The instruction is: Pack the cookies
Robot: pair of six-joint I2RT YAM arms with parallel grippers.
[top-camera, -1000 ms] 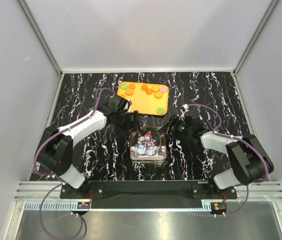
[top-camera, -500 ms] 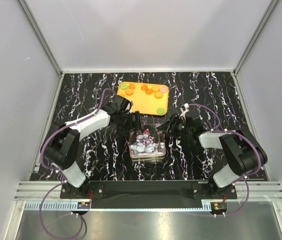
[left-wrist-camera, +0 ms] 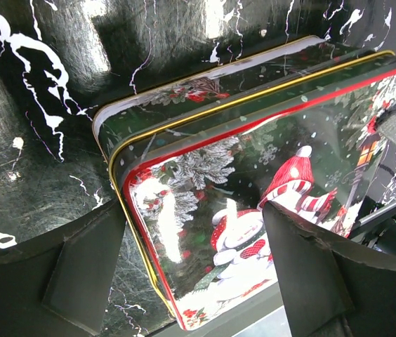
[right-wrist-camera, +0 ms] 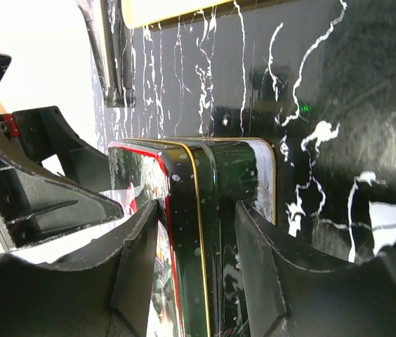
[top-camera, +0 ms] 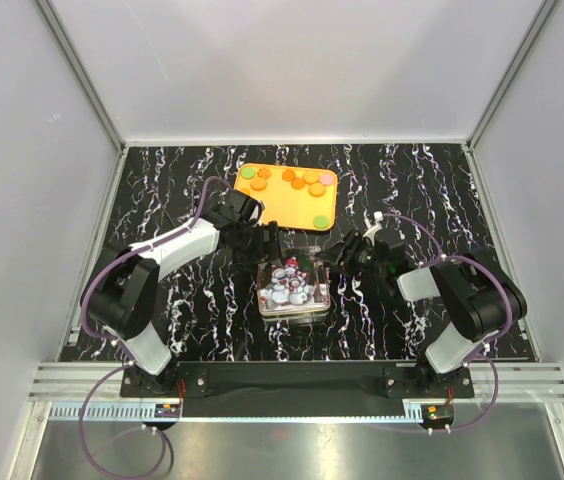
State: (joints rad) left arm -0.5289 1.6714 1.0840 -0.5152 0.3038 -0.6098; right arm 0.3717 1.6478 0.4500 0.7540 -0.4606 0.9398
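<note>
Right tool (right-wrist-camera: pixel 198 208) pinches the shut tin (left-wrist-camera: pixel 240 161); left tool (left-wrist-camera: pixel 194 210) gapes around its corner.

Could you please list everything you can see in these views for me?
cookies: about nine, mostly orange, two green, one pink, on the tray
tray: one, orange, far middle of the table
tin: one, lid on, Christmas snowman print, between the arms, nearer than the tray
table: one, black with white veining
left pincer: one, black, fingers straddling the tin's edge, grip unclear
right pincer: one, black, fingers either side of the tin's opposite edge, grip unclear
</note>
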